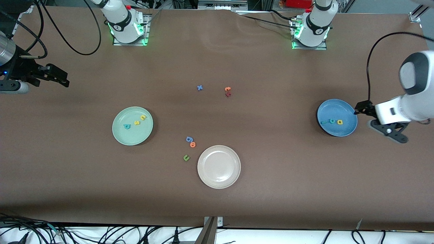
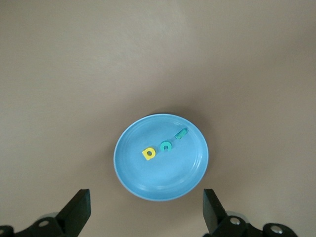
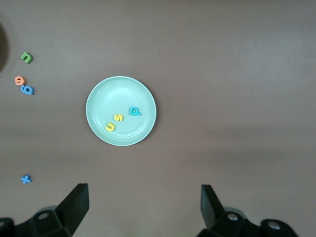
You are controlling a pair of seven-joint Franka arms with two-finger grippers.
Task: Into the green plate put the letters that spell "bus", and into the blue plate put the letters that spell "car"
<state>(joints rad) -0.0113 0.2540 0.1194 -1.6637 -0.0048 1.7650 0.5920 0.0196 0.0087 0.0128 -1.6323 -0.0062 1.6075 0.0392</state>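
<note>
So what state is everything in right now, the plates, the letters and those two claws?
green plate: holds b, u, s
blue plate: holds c, a, r
beige plate: empty
left gripper: open, beside blue plate, holding nothing
right gripper: open, holding nothing

Brown table (image 1: 271, 189) carries three plates. Green plate (image 1: 132, 126) ahead of spread right jaws, blue plate (image 1: 337, 118) ahead of spread left jaws, beige plate (image 1: 219, 166) between both pairs, nearest front camera. Loose on cloth: blue x (image 1: 199, 87), orange t (image 1: 228, 89), blue g (image 1: 189, 139), orange letter (image 1: 193, 144), green u (image 1: 186, 157).
</note>
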